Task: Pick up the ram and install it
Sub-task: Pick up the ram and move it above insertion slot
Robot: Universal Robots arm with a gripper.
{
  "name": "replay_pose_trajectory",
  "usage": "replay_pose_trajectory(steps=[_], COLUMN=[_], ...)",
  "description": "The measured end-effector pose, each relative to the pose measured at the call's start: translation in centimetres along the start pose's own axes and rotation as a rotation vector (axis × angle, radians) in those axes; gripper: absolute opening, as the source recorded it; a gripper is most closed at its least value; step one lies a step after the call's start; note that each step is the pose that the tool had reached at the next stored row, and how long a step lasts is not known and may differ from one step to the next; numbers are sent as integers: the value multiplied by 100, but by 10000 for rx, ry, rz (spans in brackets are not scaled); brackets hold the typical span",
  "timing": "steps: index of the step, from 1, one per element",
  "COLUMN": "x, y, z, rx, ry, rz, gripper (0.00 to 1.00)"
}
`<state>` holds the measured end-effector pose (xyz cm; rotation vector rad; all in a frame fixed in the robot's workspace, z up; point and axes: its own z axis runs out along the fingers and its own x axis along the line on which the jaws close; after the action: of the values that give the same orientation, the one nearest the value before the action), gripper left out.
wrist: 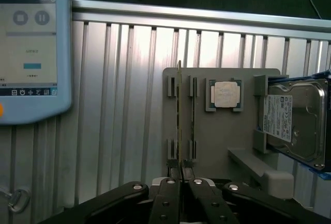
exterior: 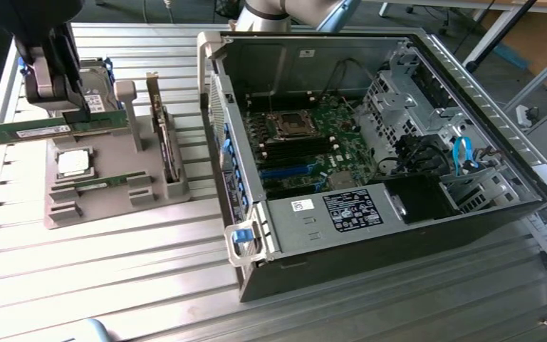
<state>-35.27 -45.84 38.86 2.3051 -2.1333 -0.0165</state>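
My gripper (exterior: 77, 117) hangs above the grey parts holder (exterior: 112, 196) at the exterior view's left. It is shut on the ram (exterior: 26, 131), a long green stick held level and lifted clear of the holder. Seen from the wrist, the ram (wrist: 179, 115) is edge-on, a thin line running out from between the shut fingers of the gripper (wrist: 181, 176). A second green stick (exterior: 93, 184) lies in the holder. The open computer case (exterior: 254, 235) stands at the exterior view's right, its motherboard memory slots (exterior: 298, 151) exposed.
The holder also carries a square silver processor (wrist: 226, 94), a hard drive (wrist: 295, 123) and an upright dark expansion card (exterior: 164, 139). A blue-framed touchscreen pendant (wrist: 31, 48) lies on the ribbed metal table (exterior: 112, 285). Blue cables (exterior: 461, 157) sit inside the case.
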Motion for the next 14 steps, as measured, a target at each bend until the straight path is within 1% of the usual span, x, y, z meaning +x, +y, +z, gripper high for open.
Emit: replay_pose_trajectory(steps=[7,14], x=[1,6], y=[-2,-69], z=[-1,-1], rx=[-1,-1], ry=[1,1], rz=[-2,-1], gripper=[12,12])
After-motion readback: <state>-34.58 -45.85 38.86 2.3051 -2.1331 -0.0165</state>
